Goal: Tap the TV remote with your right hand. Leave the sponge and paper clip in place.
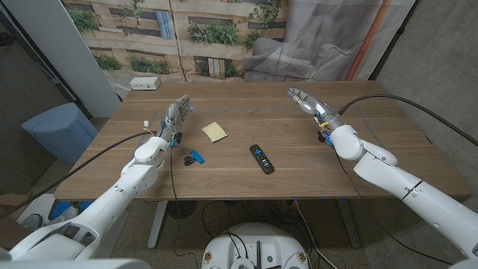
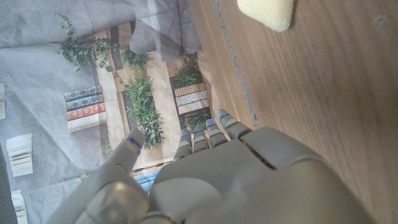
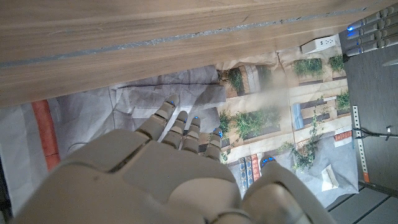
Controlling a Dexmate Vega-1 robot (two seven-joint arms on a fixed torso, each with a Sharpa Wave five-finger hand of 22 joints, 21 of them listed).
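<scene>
A black TV remote (image 1: 261, 158) lies on the wooden table (image 1: 299, 134) near the front middle. A yellow sponge (image 1: 214, 132) sits to its left and farther back; its corner (image 2: 268, 12) shows in the left wrist view. A blue paper clip (image 1: 194, 157) lies at the front left of the remote. My right hand (image 1: 309, 102) is held above the table at the right rear, well away from the remote, fingers straight and empty. My left hand (image 1: 178, 115) is raised at the left, beside the sponge, fingers extended and holding nothing.
A white power strip (image 1: 145, 84) lies at the table's far left corner. A blue bin (image 1: 58, 131) stands on the floor to the left. A printed backdrop and grey cloth hang behind the table.
</scene>
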